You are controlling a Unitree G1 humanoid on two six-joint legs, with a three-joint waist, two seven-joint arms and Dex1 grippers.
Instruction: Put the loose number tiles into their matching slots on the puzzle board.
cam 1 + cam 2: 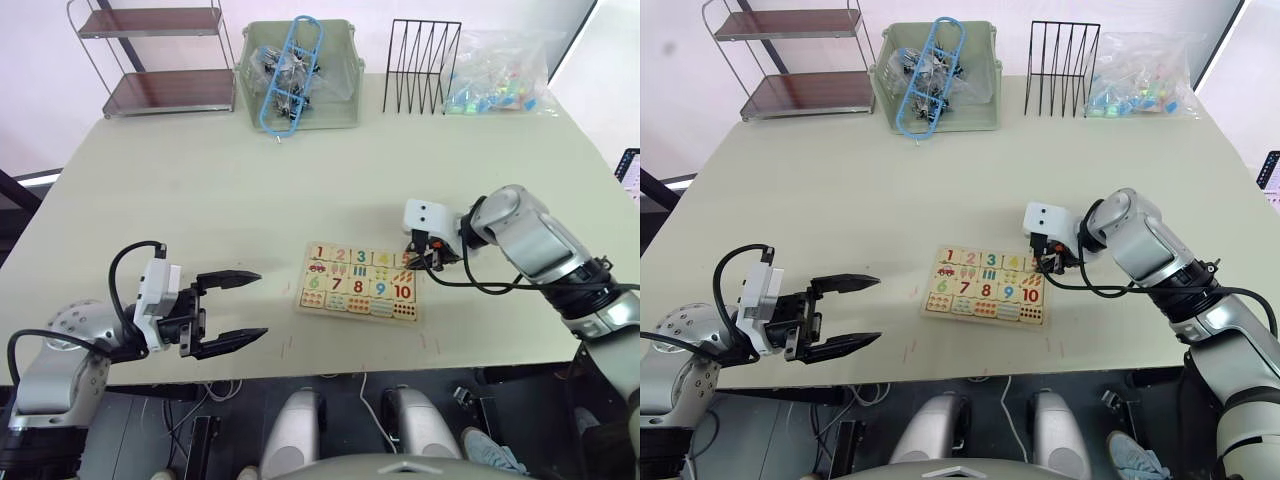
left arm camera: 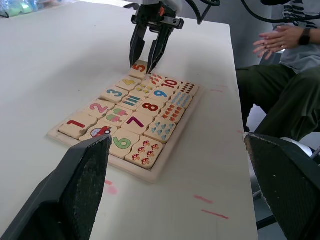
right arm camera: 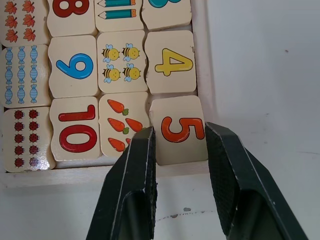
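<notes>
The puzzle board (image 1: 359, 283) is set on the desk (image 1: 200, 200) near its front edge. The 5 tile (image 3: 181, 131) is held over the board's end slot, beside the 4 tile (image 3: 171, 62). The right tool (image 3: 178, 137) is placed astride the 5 tile; the left tool (image 1: 245, 307) is held left of the board.

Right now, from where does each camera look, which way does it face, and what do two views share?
Left eye and right eye views: on the head, facing forward and down over the table; both arms show.
Left wrist view: along the open left gripper, facing the puzzle board and the right gripper; a seated person beyond.
Right wrist view: looks down its fingers at the 5 tile.
Shared: both wrist views show the 5 tile between the right gripper's fingers.
</notes>
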